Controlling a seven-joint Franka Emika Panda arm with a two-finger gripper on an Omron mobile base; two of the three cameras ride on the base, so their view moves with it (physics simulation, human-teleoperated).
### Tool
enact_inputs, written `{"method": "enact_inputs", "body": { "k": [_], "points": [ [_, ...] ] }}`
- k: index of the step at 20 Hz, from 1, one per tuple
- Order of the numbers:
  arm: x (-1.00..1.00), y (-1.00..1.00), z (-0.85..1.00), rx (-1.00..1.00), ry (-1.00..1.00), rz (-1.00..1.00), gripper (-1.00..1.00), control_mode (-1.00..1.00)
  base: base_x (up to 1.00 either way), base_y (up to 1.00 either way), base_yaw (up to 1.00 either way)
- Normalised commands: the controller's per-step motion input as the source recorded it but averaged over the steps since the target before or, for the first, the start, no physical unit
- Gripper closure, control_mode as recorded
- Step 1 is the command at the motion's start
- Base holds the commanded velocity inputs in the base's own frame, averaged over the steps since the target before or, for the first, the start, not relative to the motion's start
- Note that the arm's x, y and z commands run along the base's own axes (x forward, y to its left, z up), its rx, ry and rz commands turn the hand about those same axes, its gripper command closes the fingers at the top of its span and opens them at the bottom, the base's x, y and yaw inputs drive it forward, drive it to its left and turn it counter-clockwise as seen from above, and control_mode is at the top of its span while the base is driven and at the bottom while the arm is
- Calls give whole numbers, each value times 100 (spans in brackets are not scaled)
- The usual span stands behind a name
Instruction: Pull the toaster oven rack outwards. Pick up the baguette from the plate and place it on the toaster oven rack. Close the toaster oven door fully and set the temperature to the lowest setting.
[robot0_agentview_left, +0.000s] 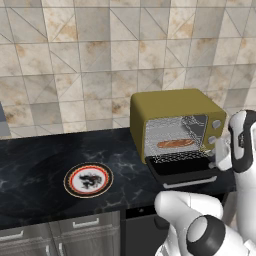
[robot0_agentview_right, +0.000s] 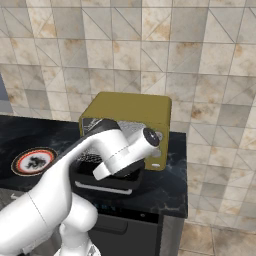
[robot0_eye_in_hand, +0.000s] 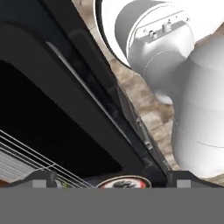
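Just before the pincer (robot0_eye_in_hand: 112, 178), jaws apart and empty, hangs the open toaster oven door (robot0_agentview_left: 184, 171); baguette (robot0_agentview_left: 175, 143) racked, so lift it shut next.

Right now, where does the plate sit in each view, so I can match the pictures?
Left base view: the plate lies lower left of centre on the dark counter, left of the toaster oven.
Right base view: the plate is at the left edge, partly behind the white arm.
Hand view: a sliver of its rim peeks at bottom centre.
Shared landmark: the toaster oven door, hanging open.
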Motion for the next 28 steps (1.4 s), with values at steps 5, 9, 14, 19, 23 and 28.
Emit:
{"method": "enact_inputs", "body": {
  "k": [5,9,14,19,23,28],
  "points": [
    [4,-9,0,-17,1,15,-100,-100,0,0,0],
    [0,-24,0,-14,4,18,-100,-100,0,0,0],
    [0,-32,-4,-9,13,22,-100,-100,0,0,0],
    [0,-9,-18,-4,7,23,-100,-100,0,0,0],
    [0,0,-14,-2,0,12,-100,-100,0,0,0],
    [0,0,-18,-4,0,1,-100,-100,0,0,0]
  ]
}}
